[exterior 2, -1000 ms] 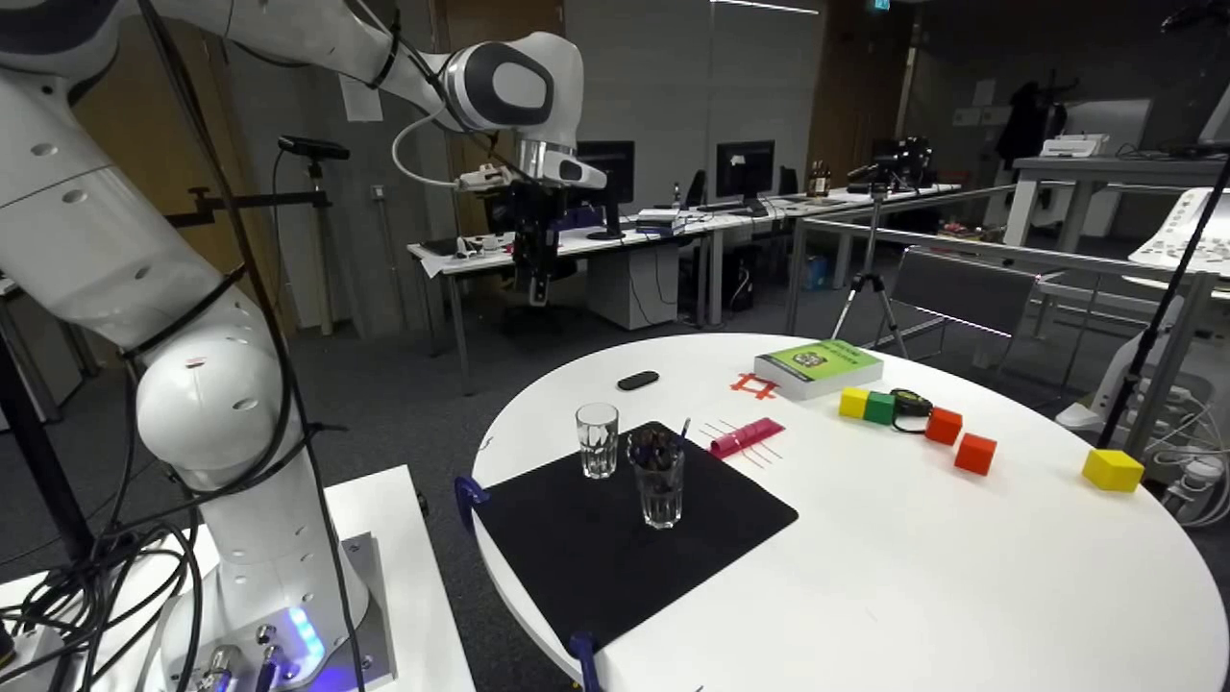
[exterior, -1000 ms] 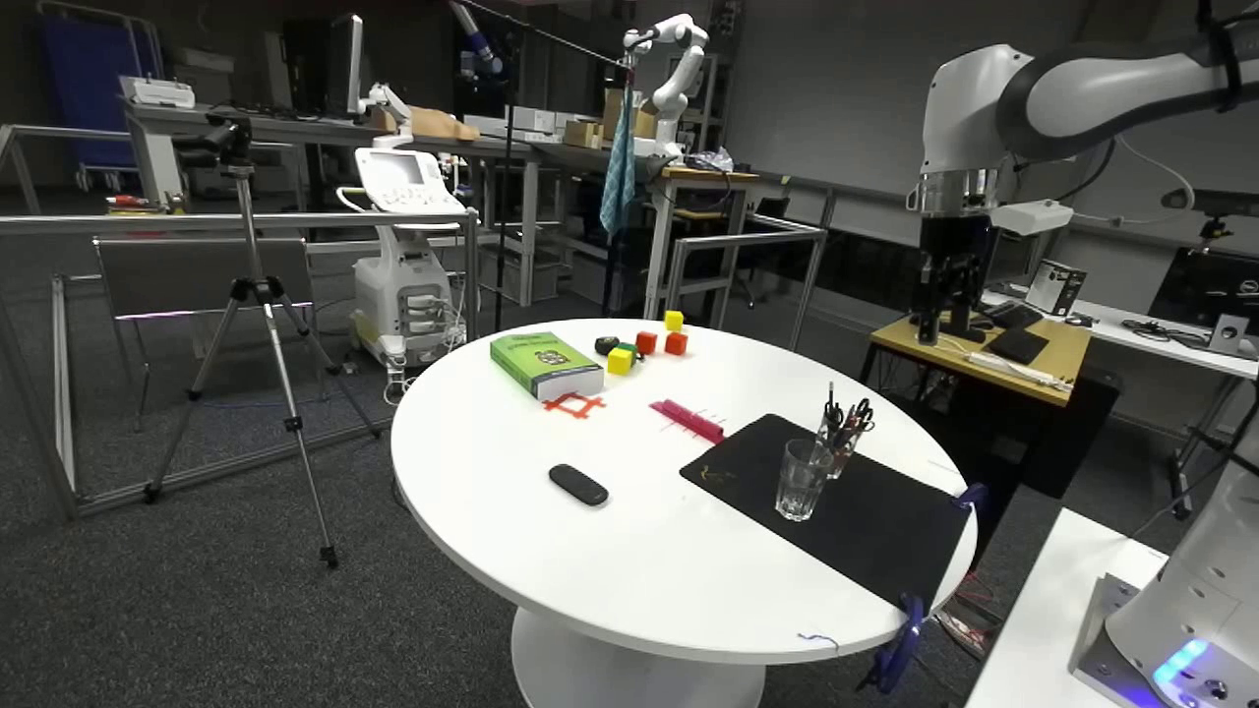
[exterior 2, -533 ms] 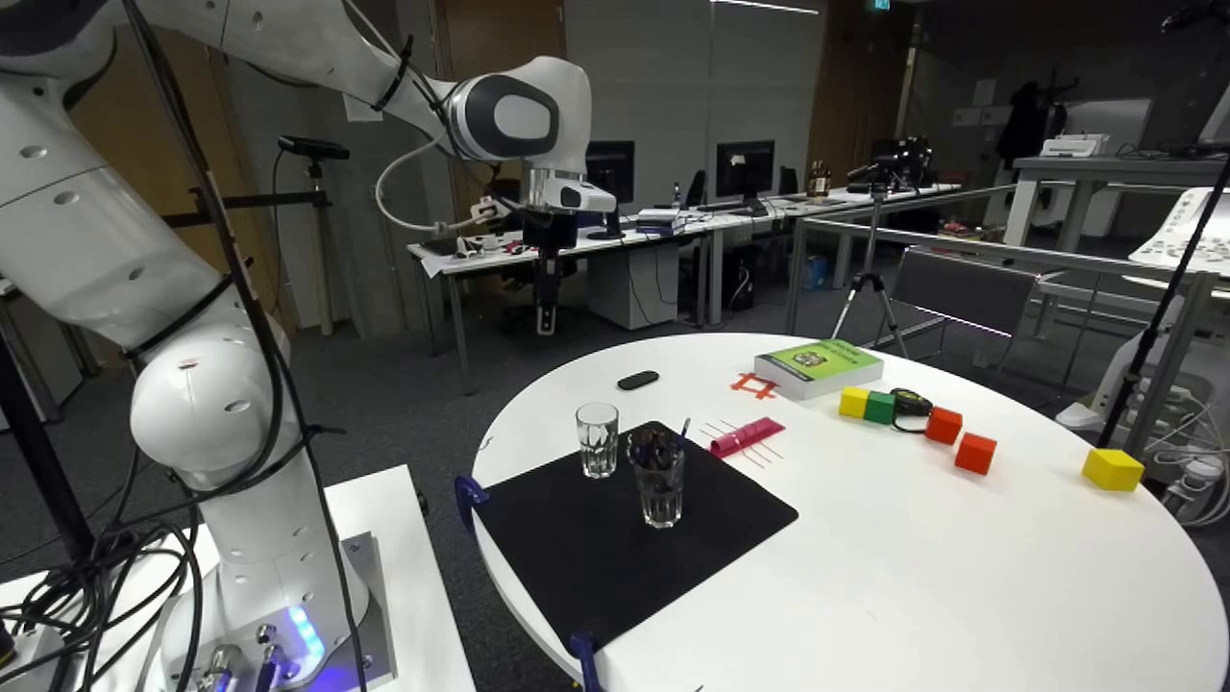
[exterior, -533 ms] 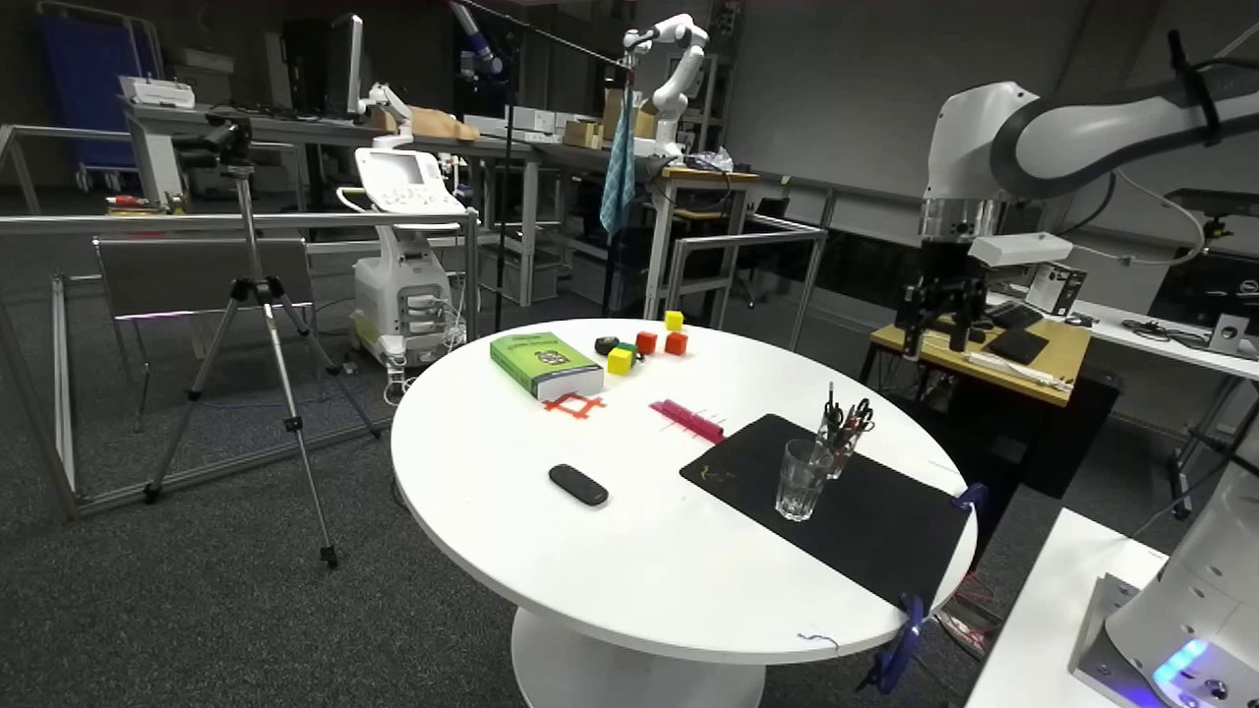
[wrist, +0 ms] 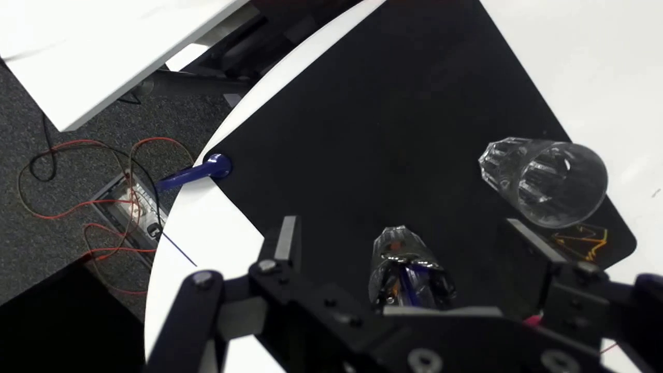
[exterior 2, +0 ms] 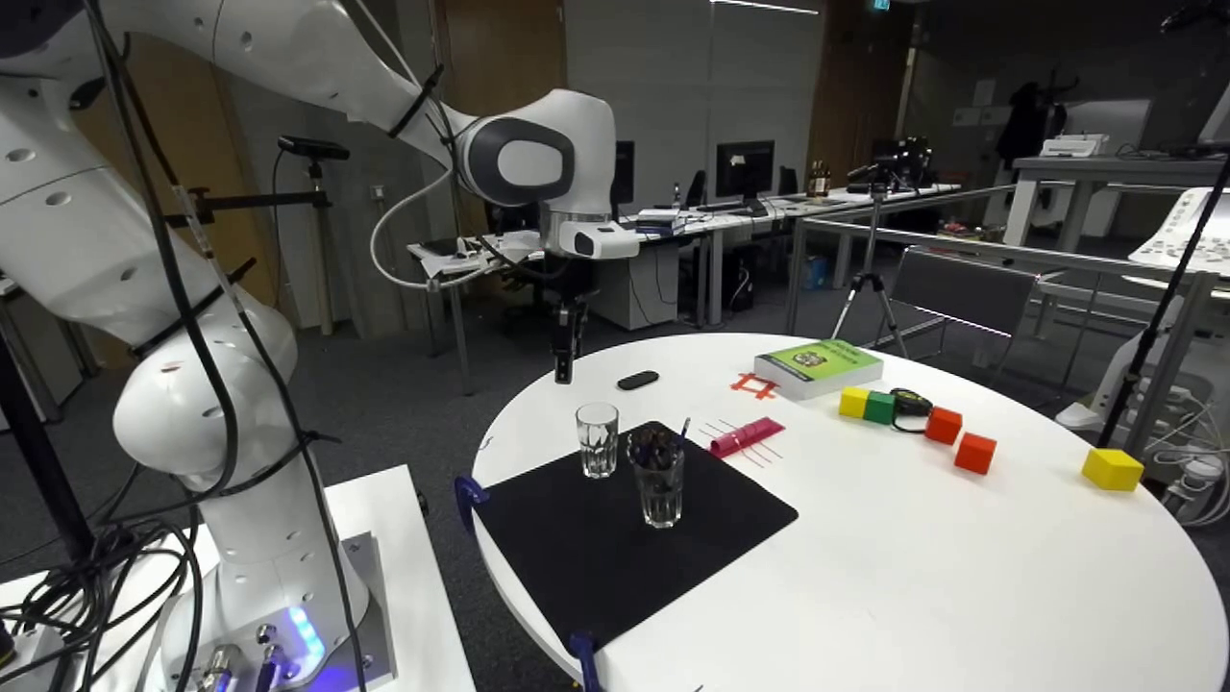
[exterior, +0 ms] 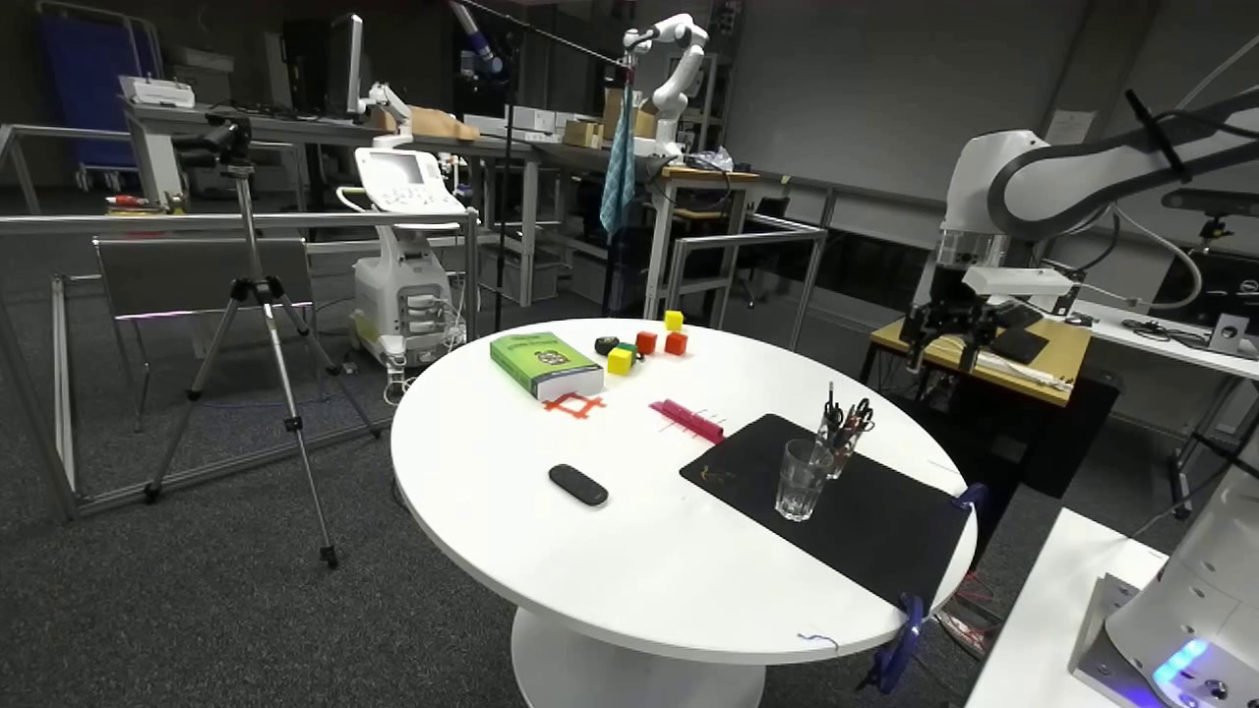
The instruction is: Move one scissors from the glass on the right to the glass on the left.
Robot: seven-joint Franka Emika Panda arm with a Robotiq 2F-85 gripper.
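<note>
An empty clear glass (exterior: pixel 799 482) stands upright on the black mat (exterior: pixel 885 539); it also shows in the other views (exterior 2: pixel 598 440) (wrist: pixel 544 181). Close by stands a second glass (exterior 2: pixel 661 500) holding several dark-handled scissors (exterior: pixel 848 425) and a blue pen-like stick. In the wrist view this filled glass (wrist: pixel 399 246) appears between the fingers, its upper part cut off by the gripper body. My gripper (wrist: pixel 401 223) is open and empty. In both exterior views the gripper (exterior: pixel 941 359) (exterior 2: pixel 567 363) hangs well above the table, fingers pointing down, apart from both glasses.
Blue clamps (exterior 2: pixel 471 495) (exterior: pixel 900 644) hold the mat at the table edge. A pink roll (exterior: pixel 689 420), a dark oval case (exterior: pixel 578 484), a green book (exterior: pixel 546 364) and several coloured cubes (exterior 2: pixel 975 454) lie farther across the round white table.
My gripper has come down and turned, so its two fingers now show apart in an exterior view. The glasses and scissors have not moved.
</note>
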